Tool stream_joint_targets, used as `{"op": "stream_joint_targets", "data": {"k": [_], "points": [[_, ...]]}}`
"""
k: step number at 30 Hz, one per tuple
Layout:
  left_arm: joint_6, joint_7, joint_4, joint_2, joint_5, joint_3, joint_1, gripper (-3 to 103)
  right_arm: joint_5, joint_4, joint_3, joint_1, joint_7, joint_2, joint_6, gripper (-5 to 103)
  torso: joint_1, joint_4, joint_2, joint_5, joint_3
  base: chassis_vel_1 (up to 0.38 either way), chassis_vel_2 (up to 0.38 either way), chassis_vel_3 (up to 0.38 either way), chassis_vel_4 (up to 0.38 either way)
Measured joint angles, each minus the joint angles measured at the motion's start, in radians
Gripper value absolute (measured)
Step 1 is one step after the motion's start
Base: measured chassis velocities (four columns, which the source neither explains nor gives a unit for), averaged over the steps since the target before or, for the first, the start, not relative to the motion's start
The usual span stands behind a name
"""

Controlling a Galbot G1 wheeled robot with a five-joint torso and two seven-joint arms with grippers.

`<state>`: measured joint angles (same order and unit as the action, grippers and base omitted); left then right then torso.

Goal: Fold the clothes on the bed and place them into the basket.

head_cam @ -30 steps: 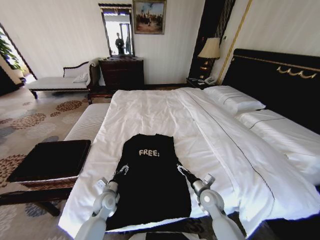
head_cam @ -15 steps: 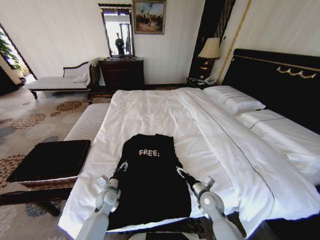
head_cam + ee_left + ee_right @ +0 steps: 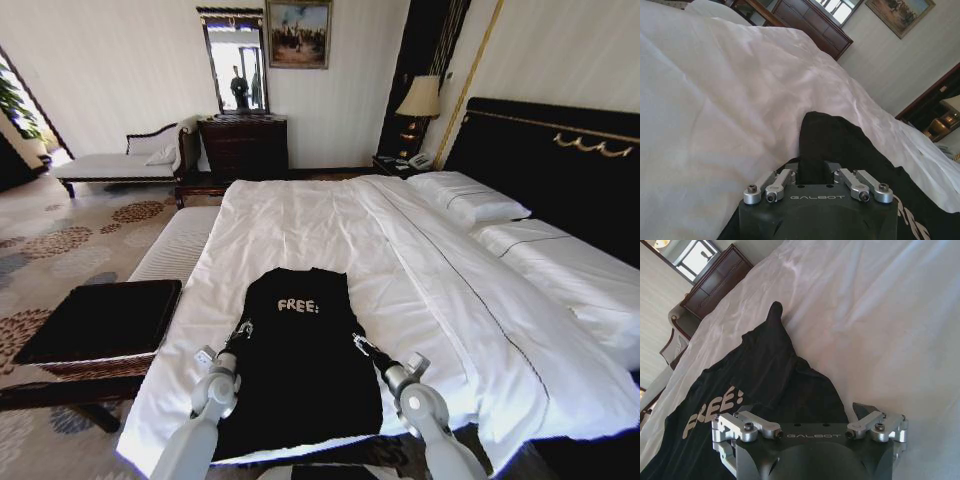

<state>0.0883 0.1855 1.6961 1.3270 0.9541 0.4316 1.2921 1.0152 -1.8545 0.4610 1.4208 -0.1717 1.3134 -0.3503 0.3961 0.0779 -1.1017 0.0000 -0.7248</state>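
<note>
The clothes are one black sleeveless top (image 3: 300,365) with white "FREE!" lettering, lying flat on the near part of the bed (image 3: 320,215). My left gripper (image 3: 241,330) is at the top's left edge, closing on a fold of the black fabric (image 3: 812,145) that rises between its fingers. At the top's right edge, my right gripper (image 3: 360,343) stands open with the cloth (image 3: 765,370) spread under and ahead of it. The basket (image 3: 95,365), brown wicker with a flat black top, stands on a bench left of the bed.
A pale striped bench (image 3: 175,245) runs along the bed's left side beyond the basket. White pillows (image 3: 465,200) and the black headboard (image 3: 560,170) are at the right. A chaise (image 3: 115,165), dresser (image 3: 245,145) and lamp (image 3: 420,100) line the far wall.
My left gripper has crept a little forward along the top's left edge. The right gripper has barely shifted. The top lies as before.
</note>
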Motion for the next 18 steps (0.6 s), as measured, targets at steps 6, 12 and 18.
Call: {"op": "stream_joint_targets", "data": {"k": [6, 12, 18], "points": [[0.000, 0.003, 0.011, 0.001, 0.000, 0.002, 0.005, 1, -0.008, 0.000, -0.005, 0.001, 0.002, 0.002, 0.000, 100, 0.000, 0.0000, 0.000, 0.0000, 0.000, 0.000, 0.000, 0.000, 0.000], [0.003, 0.006, 0.017, -0.002, 0.000, 0.003, 0.005, 0, -0.013, 0.000, -0.002, 0.004, 0.004, 0.003, 0.000, 100, 0.000, 0.0000, 0.000, 0.0000, 0.000, 0.000, 0.000, 0.000, 0.000], [0.009, 0.011, 0.024, -0.003, 0.000, 0.007, 0.014, -2, -0.016, 0.001, -0.001, 0.004, 0.004, 0.002, 0.001, 100, 0.000, 0.0000, 0.000, 0.0000, 0.000, 0.000, 0.000, 0.000, 0.000]]}}
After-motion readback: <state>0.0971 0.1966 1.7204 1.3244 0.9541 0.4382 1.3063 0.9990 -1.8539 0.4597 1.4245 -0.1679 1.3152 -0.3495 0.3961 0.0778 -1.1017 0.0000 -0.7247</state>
